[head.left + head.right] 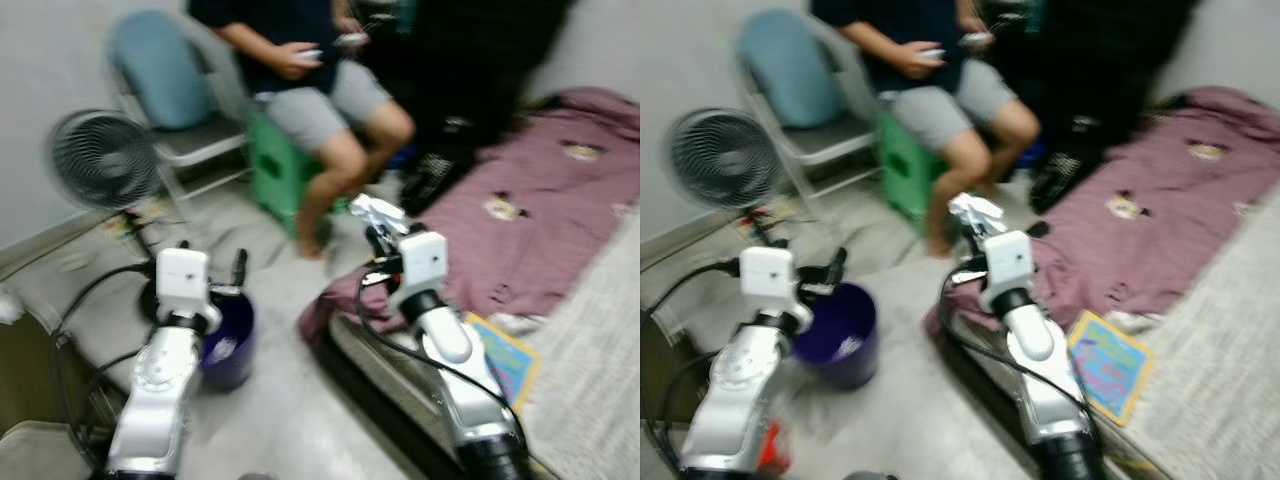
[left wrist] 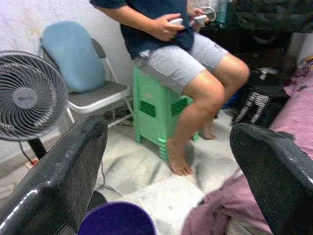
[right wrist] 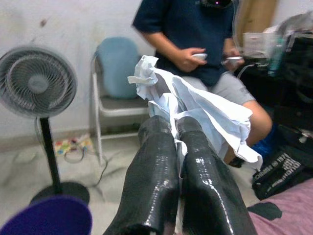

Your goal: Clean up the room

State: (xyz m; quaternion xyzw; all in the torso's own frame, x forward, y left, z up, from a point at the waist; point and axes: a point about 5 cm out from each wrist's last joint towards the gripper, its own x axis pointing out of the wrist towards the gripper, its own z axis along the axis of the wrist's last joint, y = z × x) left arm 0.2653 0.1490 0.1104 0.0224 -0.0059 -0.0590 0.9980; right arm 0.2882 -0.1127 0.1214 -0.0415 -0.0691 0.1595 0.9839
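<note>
My right gripper is shut on a crumpled white paper, held up over the edge of the purple blanket; the paper shows above the wrist in the eye views. A dark blue bin stands on the floor by my left arm. My left gripper is held level, well above the bin, its fingers wide open with nothing between them.
A person sits on a green stool straight ahead, holding controllers. A standing fan and a folding chair with a blue cushion are at the left. A colourful book lies on the mattress; black bags sit behind.
</note>
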